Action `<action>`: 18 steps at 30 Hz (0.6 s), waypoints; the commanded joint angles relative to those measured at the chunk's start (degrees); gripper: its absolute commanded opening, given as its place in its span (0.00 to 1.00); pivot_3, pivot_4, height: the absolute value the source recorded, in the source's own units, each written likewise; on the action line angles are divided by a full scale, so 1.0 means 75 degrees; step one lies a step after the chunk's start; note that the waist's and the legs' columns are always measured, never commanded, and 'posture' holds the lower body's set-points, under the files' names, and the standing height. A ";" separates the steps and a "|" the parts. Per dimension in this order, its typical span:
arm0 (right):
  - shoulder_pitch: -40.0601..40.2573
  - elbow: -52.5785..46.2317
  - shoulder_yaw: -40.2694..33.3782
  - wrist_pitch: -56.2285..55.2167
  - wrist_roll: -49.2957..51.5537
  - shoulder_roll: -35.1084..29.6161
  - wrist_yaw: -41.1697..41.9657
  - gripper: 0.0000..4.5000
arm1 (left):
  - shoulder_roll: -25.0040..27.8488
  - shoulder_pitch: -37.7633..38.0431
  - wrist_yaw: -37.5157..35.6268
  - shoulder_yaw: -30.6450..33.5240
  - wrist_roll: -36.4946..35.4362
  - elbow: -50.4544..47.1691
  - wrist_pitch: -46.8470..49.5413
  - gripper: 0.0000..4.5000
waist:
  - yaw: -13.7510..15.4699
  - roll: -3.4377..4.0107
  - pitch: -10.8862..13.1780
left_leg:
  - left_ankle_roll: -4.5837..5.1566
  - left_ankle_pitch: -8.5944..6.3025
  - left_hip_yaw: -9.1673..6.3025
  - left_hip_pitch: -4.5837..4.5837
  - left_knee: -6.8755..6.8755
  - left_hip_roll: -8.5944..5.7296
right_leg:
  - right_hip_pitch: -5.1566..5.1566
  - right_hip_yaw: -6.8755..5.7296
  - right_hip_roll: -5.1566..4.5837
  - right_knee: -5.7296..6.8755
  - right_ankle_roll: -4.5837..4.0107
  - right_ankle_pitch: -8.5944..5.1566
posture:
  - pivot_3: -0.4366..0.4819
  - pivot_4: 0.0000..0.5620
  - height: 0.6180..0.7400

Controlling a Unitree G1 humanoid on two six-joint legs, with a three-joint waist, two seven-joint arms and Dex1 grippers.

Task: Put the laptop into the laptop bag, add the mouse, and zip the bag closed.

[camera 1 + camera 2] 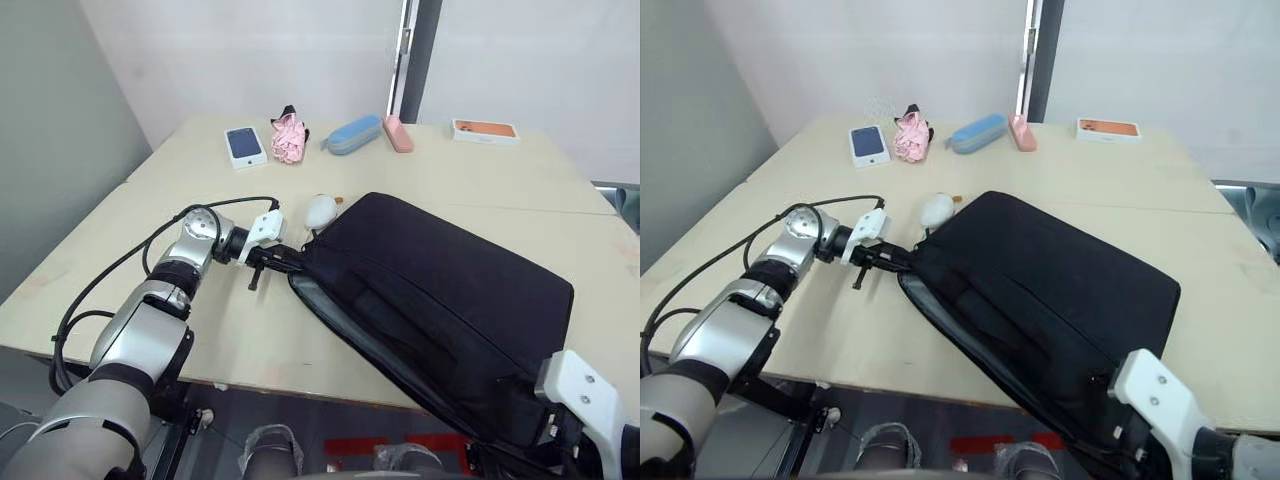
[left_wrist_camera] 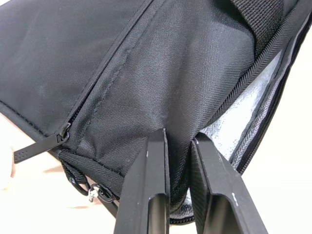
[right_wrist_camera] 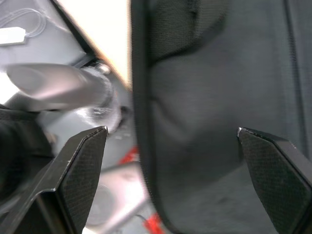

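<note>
Laptop bag (image 1: pixel 440 310): lying flat on the table (image 1: pixel 200 330), near corner hanging over the front edge.
Left claw (image 2: pixel 179 146): pinching the bag's far corner fabric.
Right claw (image 3: pixel 170 141): standing wide at the near corner.

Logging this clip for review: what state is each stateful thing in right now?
laptop bag: on the table, long-edge zipper open, lining showing
left gripper: shut on the bag's corner fabric
right gripper: open, at the bag's near edge
front pocket zipper: closed
</note>
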 commanded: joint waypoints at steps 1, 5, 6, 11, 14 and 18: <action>-0.0161 -0.0090 0.0488 0.0101 -0.0494 0.0102 -0.0020 1.00 | 0.0236 0.0130 -0.0306 0.0084 -0.0216 -0.0444 0.0262 0.11 | -0.0006 0.0000 0.0000 | 0.0000 0.0000 0.0001 0.0001 -0.0001 0.0000 | 0.0000 0.0001 0.0000 0.0001 0.0000 0.0000 | 0.48 0.27 1.00; -0.0635 0.0684 0.1279 0.0107 -0.1462 -0.0081 0.0015 0.88 | 0.0485 0.0364 -0.0306 0.0246 -0.0397 -0.0896 0.0629 0.11 | -0.0086 0.0000 0.0000 | 0.0000 0.0000 0.0003 0.0001 -0.0005 0.0001 | 0.0000 0.0002 0.0002 -0.0001 -0.0001 0.0000 | 0.48 0.27 1.00; -0.0681 0.0804 0.1358 0.0068 -0.1656 -0.0100 0.0072 0.81 | 0.0532 0.0410 -0.0306 0.0266 -0.0428 -0.0999 0.0709 0.11 | -0.0102 0.0000 0.0000 | 0.0000 0.0000 0.0002 0.0001 -0.0004 0.0001 | 0.0000 0.0001 0.0002 -0.0001 -0.0001 0.0001 | 0.48 0.27 1.00; -0.1246 0.1479 0.1146 -0.0174 -0.1817 -0.0385 0.0906 0.43 | 0.0966 0.0734 -0.0306 0.0507 -0.0483 -0.1522 0.1083 0.11 | -0.0210 -0.0016 -0.0010 | 0.0000 0.0000 0.0001 0.0019 -0.0003 0.0003 | 0.0026 0.0001 0.0002 0.0001 -0.0003 0.0000 | 0.48 0.27 1.00; -0.2130 0.2139 0.1041 -0.0281 -0.1803 -0.0901 0.1550 0.21 | 0.1242 0.0914 -0.0306 0.0697 -0.0436 -0.1710 0.1315 0.11 | -0.0318 -0.0017 -0.0011 | 0.0003 0.0000 0.0002 0.0028 0.0009 0.0003 | 0.0040 0.0005 0.0001 0.0002 -0.0008 0.0004 | 0.48 0.27 1.00; -0.3951 0.3177 0.1683 -0.0538 -0.1749 -0.1619 0.2371 0.00 | 0.1463 0.0964 -0.0243 0.0987 -0.0212 -0.1584 0.1420 0.11 | -0.0430 -0.0015 -0.0009 | 0.0007 0.0003 0.0000 0.0036 0.0026 0.0003 | 0.0049 0.0006 0.0001 0.0013 -0.0018 0.0016 | 0.48 0.27 1.00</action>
